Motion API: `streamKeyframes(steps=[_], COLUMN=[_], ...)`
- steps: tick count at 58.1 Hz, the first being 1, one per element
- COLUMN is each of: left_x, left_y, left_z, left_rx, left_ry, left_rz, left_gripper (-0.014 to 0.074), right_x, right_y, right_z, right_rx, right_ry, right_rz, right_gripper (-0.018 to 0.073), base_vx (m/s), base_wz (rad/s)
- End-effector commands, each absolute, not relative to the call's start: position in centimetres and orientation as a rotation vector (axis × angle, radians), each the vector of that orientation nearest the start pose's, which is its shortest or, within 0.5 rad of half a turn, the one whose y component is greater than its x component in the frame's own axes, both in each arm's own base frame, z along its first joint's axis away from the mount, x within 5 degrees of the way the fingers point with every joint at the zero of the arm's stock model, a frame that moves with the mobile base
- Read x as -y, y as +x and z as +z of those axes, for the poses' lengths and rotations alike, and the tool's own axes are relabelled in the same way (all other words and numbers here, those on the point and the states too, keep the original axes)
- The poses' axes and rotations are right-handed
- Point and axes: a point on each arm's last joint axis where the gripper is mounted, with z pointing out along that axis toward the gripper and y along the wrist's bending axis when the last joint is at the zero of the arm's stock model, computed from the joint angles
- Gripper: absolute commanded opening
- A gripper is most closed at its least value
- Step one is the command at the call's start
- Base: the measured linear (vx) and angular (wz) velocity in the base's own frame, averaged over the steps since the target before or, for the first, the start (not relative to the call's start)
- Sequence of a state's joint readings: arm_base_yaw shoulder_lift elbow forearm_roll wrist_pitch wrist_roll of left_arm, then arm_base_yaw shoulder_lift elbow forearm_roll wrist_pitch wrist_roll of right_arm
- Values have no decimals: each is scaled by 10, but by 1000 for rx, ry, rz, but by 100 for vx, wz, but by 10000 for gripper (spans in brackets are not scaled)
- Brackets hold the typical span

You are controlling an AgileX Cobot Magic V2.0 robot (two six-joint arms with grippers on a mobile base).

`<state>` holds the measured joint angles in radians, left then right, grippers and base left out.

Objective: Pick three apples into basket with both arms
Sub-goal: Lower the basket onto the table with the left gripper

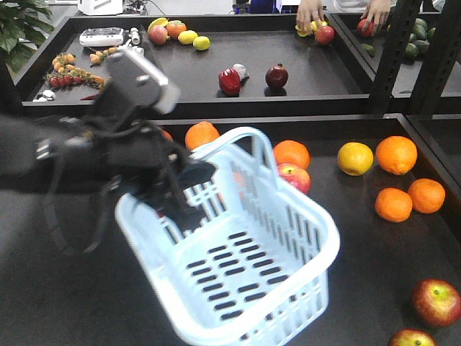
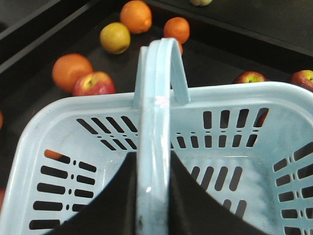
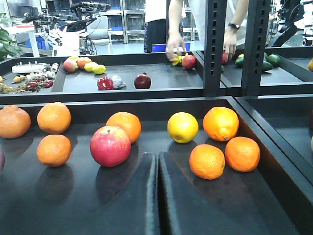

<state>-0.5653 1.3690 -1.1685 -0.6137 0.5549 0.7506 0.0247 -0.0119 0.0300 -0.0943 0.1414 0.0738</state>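
Note:
My left gripper (image 1: 181,193) is shut on the hoop handle (image 2: 154,147) of the pale blue basket (image 1: 320,223), which hangs tilted above the dark table with nothing inside. One red apple (image 1: 294,177) lies just behind the basket, and two more apples (image 1: 436,303) (image 1: 412,339) lie at the front right. The left wrist view shows the basket rim (image 2: 220,93) and these apples (image 2: 94,84) (image 2: 250,77) (image 2: 304,78) beyond it. My right gripper (image 3: 157,157) is shut with nothing in it, low over the table; an apple (image 3: 110,146) sits just ahead to its left.
Oranges (image 1: 396,154) (image 1: 394,204) (image 1: 426,194) and a yellow citrus (image 1: 355,158) lie at the right of the table. A raised back tray (image 1: 216,90) holds mixed fruit, with a person's hands (image 1: 311,16) reaching in. Black uprights (image 1: 392,50) stand at the right.

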Motion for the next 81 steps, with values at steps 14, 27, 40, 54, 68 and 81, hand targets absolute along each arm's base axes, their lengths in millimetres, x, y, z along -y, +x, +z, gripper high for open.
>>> streamKeyframes(steps=[14,27,40,54,68,81], left_x=[245,271,278,278,278,278], left_y=[312,342,352,353,352,353], left_z=[346,319,310,307,307,307], left_rx=[-1791,-1830,-1840,-1847,-1849,-1853], left_ry=[1217,1331,1343,1353,1353,1346], left_rz=[-567,-625,-630,-636,-638,-642], left_gripper=[-6,-6,-5,9,87,276], right_x=[0,0,0,0,0,0], right_y=[56,56,56,56,56,56], right_z=[194,194,194,194,194,194], right_rx=[-1571,-1571,-1571,-1571,-1571,-1571], right_ry=[-39,-39,-39,-39,-39,-39], right_rz=[-19,-19,-19,-19,-19,-19], right_gripper=[-5,-5,-5,-5,-5,-5], base_vx=[0,0,0,0,0,0], base_wz=[0,0,0,0,0,0])
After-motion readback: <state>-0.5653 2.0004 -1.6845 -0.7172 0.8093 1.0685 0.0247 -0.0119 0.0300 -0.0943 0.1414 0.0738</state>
